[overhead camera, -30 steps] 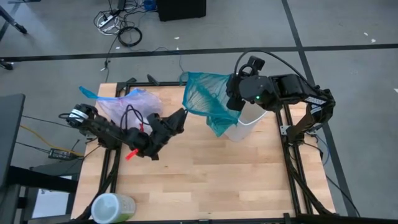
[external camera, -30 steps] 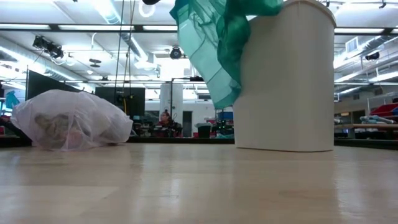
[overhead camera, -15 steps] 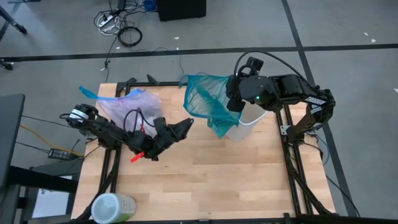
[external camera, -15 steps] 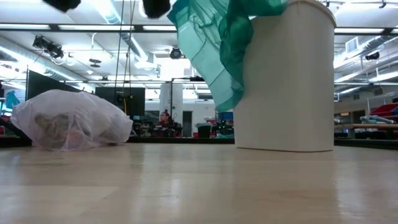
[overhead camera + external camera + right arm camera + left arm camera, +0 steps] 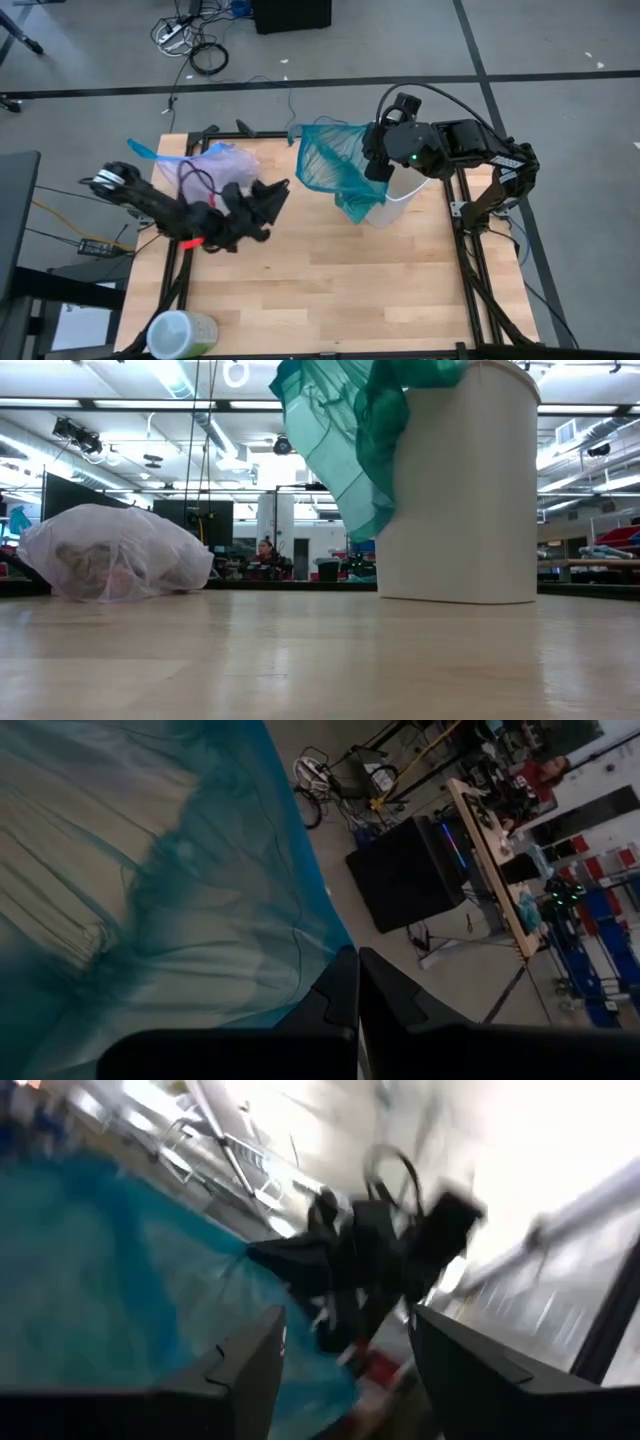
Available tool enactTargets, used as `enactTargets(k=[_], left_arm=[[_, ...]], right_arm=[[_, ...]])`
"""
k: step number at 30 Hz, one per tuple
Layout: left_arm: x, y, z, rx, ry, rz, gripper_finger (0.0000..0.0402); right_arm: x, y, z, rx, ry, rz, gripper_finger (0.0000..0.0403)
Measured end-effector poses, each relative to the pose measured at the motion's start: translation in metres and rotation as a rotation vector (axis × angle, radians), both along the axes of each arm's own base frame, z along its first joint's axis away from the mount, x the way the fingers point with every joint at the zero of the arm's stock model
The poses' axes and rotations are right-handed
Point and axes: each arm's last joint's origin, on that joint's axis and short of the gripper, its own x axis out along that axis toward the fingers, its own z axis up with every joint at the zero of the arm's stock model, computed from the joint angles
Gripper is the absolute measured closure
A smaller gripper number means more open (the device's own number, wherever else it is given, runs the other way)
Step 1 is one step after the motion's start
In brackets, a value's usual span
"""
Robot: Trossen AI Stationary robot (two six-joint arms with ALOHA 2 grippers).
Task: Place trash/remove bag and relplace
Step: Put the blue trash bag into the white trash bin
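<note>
While its fingers pinch shut on the teal bag [image 5: 335, 170], the right gripper [image 5: 372, 160] holds that bag up beside the white bin [image 5: 398, 197], the plastic hanging at the bin's left side. With jaws spread wide and holding nothing, the left gripper [image 5: 272, 194] hangs over the table [image 5: 330, 280], between the teal bag and the pink-lavender bag [image 5: 208, 168], which lies filled at the table's far left corner with trash [image 5: 95, 565] showing through.

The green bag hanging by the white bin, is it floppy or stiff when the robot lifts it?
Probably floppy: the green bag droops in folds from the shut right gripper beside the white bin. It is see-through in the right wrist view, so likely thin, light and easily swayed.
</note>
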Motion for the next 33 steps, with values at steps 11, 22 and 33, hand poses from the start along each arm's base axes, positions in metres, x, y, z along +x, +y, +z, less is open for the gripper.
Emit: enactTargets(k=[11, 22, 33], left_arm=[[-0.018, 0.0, 0.063, 0.743, 1.033, 0.274, 0.0188], [0.034, -0.012, 0.054, 1.241, 1.446, 0.388, 0.0188], [0.052, 0.006, 0.044, 1.181, 1.534, 0.491, 0.0188]], right_arm=[[0.001, 0.001, -0.001, 0.028, 0.003, 0.04, 0.0403], [0.001, 0.0, 0.0, 0.029, -0.001, 0.037, 0.0403], [0.002, 0.0, -0.001, 0.042, 0.0, 0.056, 0.0403]])
